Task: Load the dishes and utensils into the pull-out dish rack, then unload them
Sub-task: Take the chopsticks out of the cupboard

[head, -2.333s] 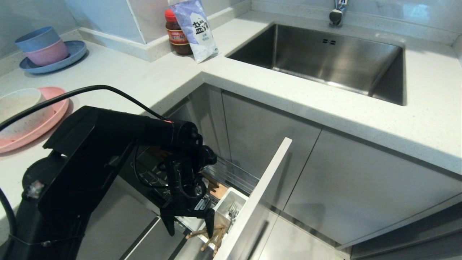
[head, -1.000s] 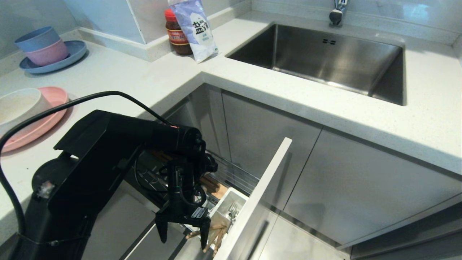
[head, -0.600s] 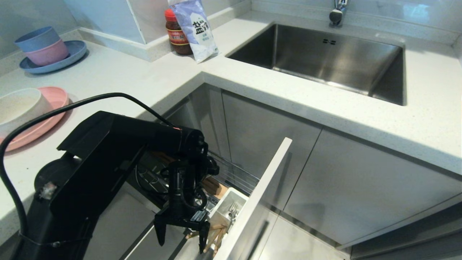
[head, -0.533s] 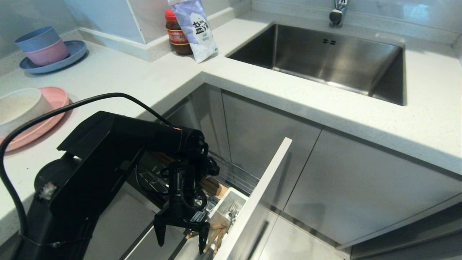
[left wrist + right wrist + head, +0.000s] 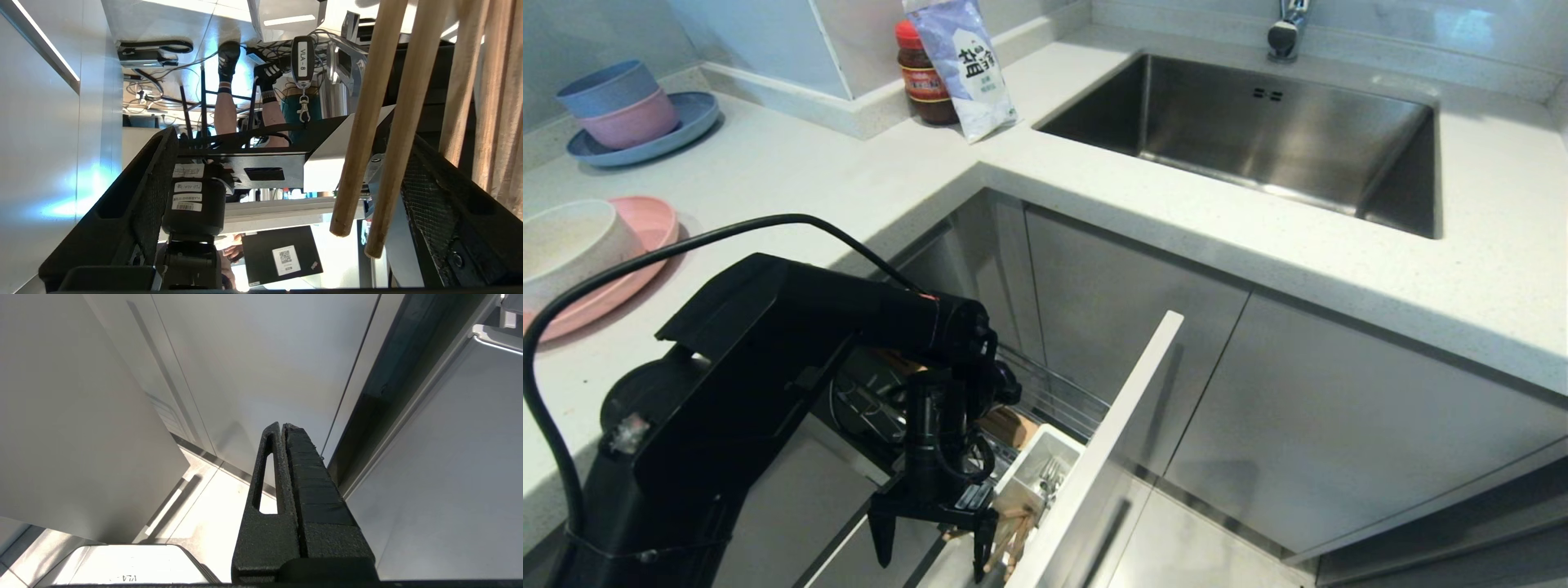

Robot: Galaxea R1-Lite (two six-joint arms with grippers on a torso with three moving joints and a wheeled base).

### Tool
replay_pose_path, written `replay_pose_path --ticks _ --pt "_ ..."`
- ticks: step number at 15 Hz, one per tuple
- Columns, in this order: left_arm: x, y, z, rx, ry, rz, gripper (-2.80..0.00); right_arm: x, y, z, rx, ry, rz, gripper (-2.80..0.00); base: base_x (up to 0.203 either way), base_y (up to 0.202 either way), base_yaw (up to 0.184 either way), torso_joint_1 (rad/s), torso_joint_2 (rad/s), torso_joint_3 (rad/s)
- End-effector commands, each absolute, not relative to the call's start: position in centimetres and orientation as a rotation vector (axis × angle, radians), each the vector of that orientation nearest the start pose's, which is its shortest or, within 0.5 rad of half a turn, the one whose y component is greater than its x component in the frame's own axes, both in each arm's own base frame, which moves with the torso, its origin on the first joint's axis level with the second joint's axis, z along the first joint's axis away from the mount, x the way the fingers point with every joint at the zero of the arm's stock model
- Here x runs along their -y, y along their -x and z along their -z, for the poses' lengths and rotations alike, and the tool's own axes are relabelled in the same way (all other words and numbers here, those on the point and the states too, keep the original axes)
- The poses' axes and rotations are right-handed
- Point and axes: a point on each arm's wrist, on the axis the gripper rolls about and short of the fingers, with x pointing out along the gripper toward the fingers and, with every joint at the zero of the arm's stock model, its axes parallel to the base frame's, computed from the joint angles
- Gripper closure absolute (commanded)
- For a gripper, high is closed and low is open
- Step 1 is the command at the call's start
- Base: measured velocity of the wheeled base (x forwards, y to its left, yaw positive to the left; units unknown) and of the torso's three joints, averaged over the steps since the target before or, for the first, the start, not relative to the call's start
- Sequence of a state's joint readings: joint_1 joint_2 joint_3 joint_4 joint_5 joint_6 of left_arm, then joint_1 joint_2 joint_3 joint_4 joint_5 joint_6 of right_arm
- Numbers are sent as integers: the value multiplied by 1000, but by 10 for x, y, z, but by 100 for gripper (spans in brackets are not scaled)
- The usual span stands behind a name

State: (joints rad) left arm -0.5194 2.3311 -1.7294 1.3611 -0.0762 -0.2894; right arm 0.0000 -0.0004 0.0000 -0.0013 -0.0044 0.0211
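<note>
The pull-out dish rack [image 5: 1054, 398] stands drawn out under the counter, behind its grey front panel [image 5: 1119, 425]. Its white cutlery cup [image 5: 1031, 474] holds the silver fork [image 5: 1052, 474] and the wooden chopsticks [image 5: 1010, 541], whose ends lean out towards me. My left gripper [image 5: 929, 549] hangs open at those ends. In the left wrist view the chopsticks [image 5: 363, 134] pass between the fingers [image 5: 139, 196], close to one side, and touch neither. The pink plate [image 5: 645, 253] carries the off-white bowl [image 5: 564, 245] on the counter, far left. My right gripper [image 5: 282, 426] is shut and parked low by the cabinet fronts.
A blue plate with stacked blue and pink bowls [image 5: 625, 106] sits at the back left. A sauce jar [image 5: 923, 77], a bag [image 5: 968, 69] and the steel sink [image 5: 1258, 131] are further back. A person's legs [image 5: 229, 102] and a black laptop [image 5: 282, 255] show beyond the left gripper.
My left gripper has sunk lower and shifted a little left, staying open, so its fingers now hang down at the chopsticks' ends. Nothing else has moved.
</note>
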Motion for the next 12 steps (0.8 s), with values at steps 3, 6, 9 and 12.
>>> replay_pose_path --ticks 3,6,9,12 --pt "181 -306 -83 -1943 -225 74 -280 0 23 -75 3 -21 5 0 0 0 0 0 0 0" --pt "182 -306 -82 -1937 -220 74 -280 0 23 -75 3 -21 5 0 0 0 0 0 0 0" --pt "181 -307 -83 -1934 -216 72 0 0 23 -75 3 -21 5 0 0 0 0 0 0 0" --pt "182 -307 -84 -1928 -203 61 0 0 23 -75 3 -21 5 0 0 0 0 0 0 0"
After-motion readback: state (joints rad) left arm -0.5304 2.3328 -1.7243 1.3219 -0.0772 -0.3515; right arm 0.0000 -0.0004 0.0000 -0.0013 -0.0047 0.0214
